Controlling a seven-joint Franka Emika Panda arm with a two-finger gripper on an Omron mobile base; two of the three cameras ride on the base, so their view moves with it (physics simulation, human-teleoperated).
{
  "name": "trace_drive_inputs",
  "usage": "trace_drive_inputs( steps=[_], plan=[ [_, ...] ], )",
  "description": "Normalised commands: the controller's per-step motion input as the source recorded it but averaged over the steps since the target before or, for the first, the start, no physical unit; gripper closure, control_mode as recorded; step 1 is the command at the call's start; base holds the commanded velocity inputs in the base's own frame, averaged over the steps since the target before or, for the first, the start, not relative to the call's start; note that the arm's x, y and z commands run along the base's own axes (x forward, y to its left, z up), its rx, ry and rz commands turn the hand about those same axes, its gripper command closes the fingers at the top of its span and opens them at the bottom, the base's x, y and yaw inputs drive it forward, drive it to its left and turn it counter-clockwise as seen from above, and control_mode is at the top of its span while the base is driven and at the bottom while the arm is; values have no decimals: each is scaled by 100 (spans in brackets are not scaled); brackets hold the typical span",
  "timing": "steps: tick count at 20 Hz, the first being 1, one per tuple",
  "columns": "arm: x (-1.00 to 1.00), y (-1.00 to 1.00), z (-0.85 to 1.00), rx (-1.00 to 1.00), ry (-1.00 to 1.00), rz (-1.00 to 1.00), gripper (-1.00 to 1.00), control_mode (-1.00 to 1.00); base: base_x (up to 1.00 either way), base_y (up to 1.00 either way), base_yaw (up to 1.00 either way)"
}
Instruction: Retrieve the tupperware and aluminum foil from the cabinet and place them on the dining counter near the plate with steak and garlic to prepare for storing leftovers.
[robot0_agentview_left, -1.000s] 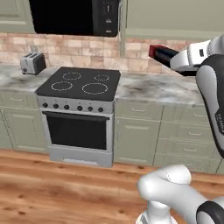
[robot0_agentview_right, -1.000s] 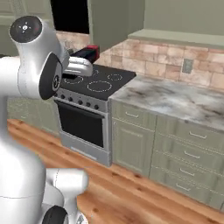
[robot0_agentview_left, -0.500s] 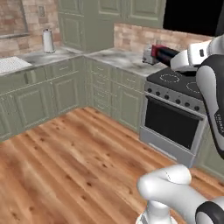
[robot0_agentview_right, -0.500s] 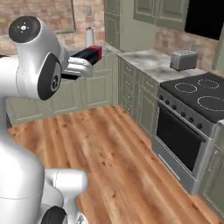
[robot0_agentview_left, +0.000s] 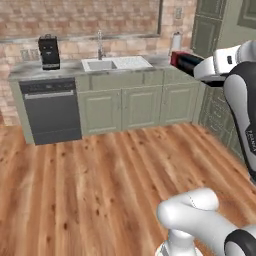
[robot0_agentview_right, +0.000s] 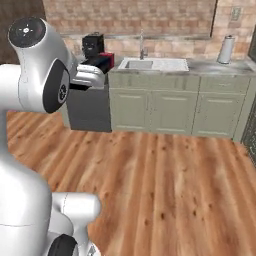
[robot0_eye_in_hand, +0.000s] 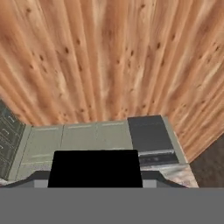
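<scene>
The aluminum foil (robot0_agentview_left: 183, 60), a long black box with a red end, sticks out level from my gripper (robot0_agentview_left: 196, 66), which is shut on it at chest height over the floor. From the other side the aluminum foil (robot0_agentview_right: 103, 60) shows its red end beyond the gripper (robot0_agentview_right: 94, 69). In the hand view the box (robot0_eye_in_hand: 94, 168) is a black slab across the bottom, hiding the fingertips. The tupperware, the cabinet, the dining counter and the plate with steak and garlic are out of view.
Ahead runs a counter with a sink (robot0_agentview_left: 102, 64), a black coffee machine (robot0_agentview_left: 48, 51) and a paper towel roll (robot0_agentview_left: 175, 42), over low green cabinets (robot0_agentview_left: 140, 105) and a dark dishwasher (robot0_agentview_left: 50, 110). Wood floor (robot0_agentview_left: 100, 180) lies between it and the base.
The whole picture has swung from the stove to the sink wall, so the base has turned. The foil box stays in the gripper at the same place relative to the arm.
</scene>
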Motion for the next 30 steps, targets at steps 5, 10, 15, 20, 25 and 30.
trace_drive_inputs(
  steps=[5,10,15,20,25,30],
  plan=[
    [0,0,0,0,0,0,100,100,66,61,65],
    [0,0,0,0,0,0,100,100,94,78,53],
    [0,0,0,0,0,0,100,100,100,82,44],
    [0,0,0,0,0,0,100,100,100,77,33],
    [0,0,0,0,0,0,100,100,100,60,11],
    [0,0,0,0,0,0,100,100,100,43,-3]
  ],
)
